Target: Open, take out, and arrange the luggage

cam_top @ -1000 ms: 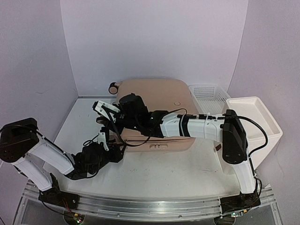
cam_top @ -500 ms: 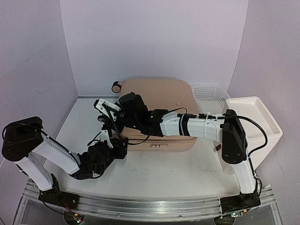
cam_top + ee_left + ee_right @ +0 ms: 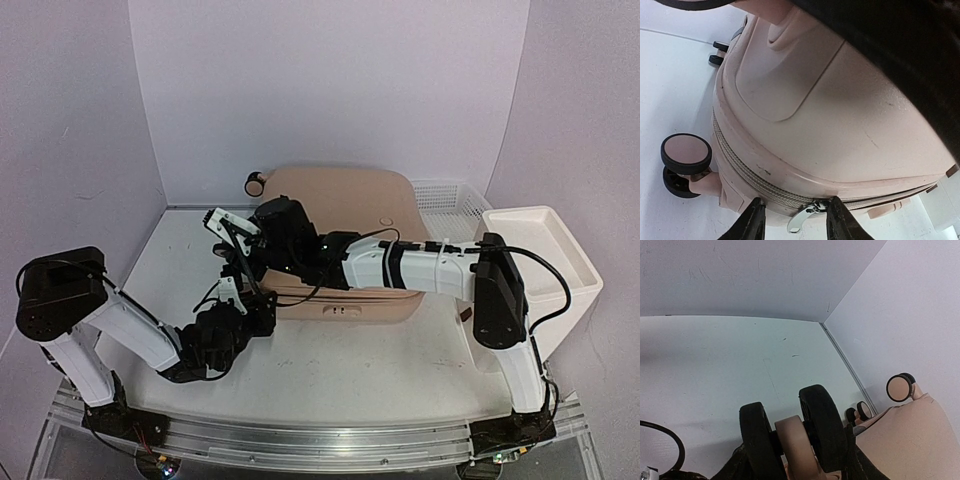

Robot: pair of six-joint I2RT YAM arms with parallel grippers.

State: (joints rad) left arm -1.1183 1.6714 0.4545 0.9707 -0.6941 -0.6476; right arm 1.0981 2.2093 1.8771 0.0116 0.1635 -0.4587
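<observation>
Left wrist feed first: the luggage (image 3: 840, 120) fills the frame, pale pink shell lying flat, zipper band running round its middle. My left gripper (image 3: 796, 219) is right at that band, jaws set a narrow way apart, and the metal zipper pull (image 3: 801, 223) hangs in the gap between the 2 dark fingertips (image 3: 754, 220). The pads are not closed on it. A double black wheel (image 3: 686, 154) shows just to the left, against the white table (image 3: 670, 85).

From the top camera, the case sits in the middle of the table toward the back wall. A white mesh basket (image 3: 442, 203) is just beside its far right corner and a white bin (image 3: 545, 262) stands further right. My right arm reaches across the lid to the left end of the case.

Right wrist feed: the right gripper (image 3: 797, 461) straddles a double black wheel (image 3: 820, 427) on its pink axle, with a finger on either side. Only the finger edges show at the bottom of the frame, so I cannot tell whether they are clamping it. Another wheel (image 3: 900, 386) shows at the far corner.
</observation>
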